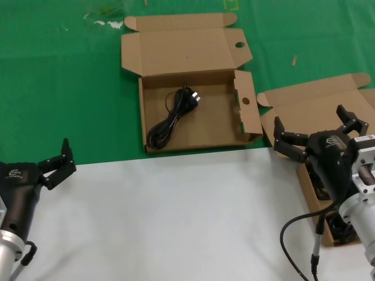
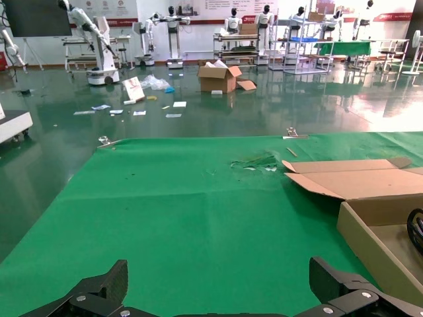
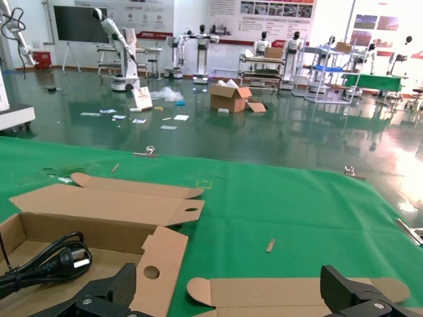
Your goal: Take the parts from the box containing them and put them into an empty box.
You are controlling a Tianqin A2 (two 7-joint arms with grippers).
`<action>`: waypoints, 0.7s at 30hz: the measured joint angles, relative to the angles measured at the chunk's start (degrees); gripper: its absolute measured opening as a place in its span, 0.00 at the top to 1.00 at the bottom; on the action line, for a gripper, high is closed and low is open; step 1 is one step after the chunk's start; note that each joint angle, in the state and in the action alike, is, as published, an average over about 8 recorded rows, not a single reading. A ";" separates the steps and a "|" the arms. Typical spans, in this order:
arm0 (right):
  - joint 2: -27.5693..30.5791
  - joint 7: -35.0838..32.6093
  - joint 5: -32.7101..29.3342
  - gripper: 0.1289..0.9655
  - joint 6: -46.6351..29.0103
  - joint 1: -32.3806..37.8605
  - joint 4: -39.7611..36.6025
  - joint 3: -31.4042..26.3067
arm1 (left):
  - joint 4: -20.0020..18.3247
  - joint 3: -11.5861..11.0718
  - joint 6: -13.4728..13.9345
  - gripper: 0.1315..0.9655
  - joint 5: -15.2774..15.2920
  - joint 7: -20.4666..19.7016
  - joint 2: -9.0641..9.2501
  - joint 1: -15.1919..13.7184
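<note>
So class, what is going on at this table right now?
A two-armed robot is moving black power cords between brown cardboard boxes. One cord already lies in the shallow box with round-holed flaps. The right gripper hovers open over the plain-lidded box beside it, holding nothing. The left gripper waits open near the table's white front.

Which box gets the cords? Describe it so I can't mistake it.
On the green mat, look at the middle, not the box under the right hand. The target box lies open with one black cord inside; only it has round holes in its flaps.
</note>
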 joint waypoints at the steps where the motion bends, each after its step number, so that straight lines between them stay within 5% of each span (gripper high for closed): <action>1: 0.00 0.00 0.00 0.00 0.00 0.00 0.00 0.00 | 0.00 0.00 0.00 0.00 0.00 0.00 0.00 0.00; 21: 0.00 0.00 0.00 0.00 0.00 0.00 0.00 0.00 | 0.00 0.00 0.00 0.00 0.00 0.00 0.00 0.00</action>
